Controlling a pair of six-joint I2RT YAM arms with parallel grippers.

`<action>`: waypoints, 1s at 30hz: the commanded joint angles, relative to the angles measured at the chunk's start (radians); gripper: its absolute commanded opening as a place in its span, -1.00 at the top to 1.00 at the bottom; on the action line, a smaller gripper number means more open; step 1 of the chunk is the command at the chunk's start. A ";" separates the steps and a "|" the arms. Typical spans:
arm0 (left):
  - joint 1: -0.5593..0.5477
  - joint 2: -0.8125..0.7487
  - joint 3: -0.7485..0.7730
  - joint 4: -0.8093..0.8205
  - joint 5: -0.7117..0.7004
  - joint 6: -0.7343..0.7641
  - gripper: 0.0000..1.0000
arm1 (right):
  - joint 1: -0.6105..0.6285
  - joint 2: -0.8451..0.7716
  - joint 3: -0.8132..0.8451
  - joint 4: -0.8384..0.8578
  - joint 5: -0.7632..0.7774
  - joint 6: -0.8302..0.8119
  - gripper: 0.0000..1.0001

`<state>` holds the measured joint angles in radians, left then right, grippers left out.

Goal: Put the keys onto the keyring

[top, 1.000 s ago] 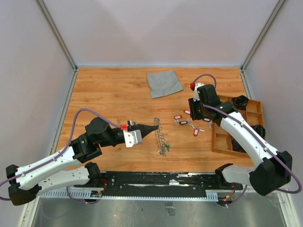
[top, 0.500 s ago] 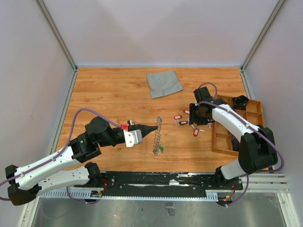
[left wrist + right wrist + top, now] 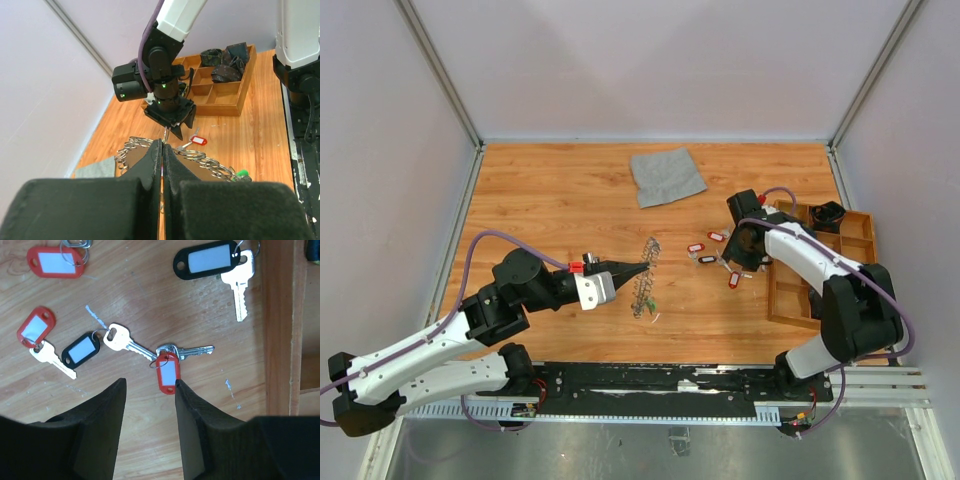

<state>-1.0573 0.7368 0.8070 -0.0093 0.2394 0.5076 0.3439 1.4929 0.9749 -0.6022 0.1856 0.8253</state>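
My left gripper (image 3: 644, 267) is shut on the rim of the keyring (image 3: 642, 281), a silvery ring with a fringe of small rings, and holds it edge-up over the table. In the left wrist view the gripper (image 3: 163, 143) pinches the keyring (image 3: 212, 163), which carries a green tag (image 3: 241, 174). Several keys (image 3: 718, 260) with red and black tags lie to its right. My right gripper (image 3: 744, 241) hangs over them. In the right wrist view the gripper (image 3: 150, 384) is open and empty, with a red-tagged key (image 3: 167, 373) by its right finger.
A wooden tray (image 3: 822, 272) with chunky black parts stands at the right, and its edge (image 3: 280, 325) lies close beside the keys. A grey cloth (image 3: 666, 175) lies at the back middle. Other tagged keys (image 3: 82, 350) lie to the left of my right gripper.
My left gripper has shifted the keyring slightly left and tilted it. My right arm has folded down and brought its gripper low over the keys.
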 commanded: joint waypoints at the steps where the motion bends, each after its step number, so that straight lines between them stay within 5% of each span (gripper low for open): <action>1: -0.007 -0.005 0.007 0.050 -0.008 -0.003 0.99 | -0.011 0.037 -0.001 -0.026 0.072 0.112 0.12; 30: -0.007 0.004 0.006 0.041 -0.009 0.029 0.99 | -0.012 0.144 0.005 0.026 0.058 0.112 0.48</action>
<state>-1.0573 0.7460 0.8070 -0.0097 0.2363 0.5198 0.3439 1.6257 0.9749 -0.5724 0.2111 0.9131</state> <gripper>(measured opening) 0.011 0.290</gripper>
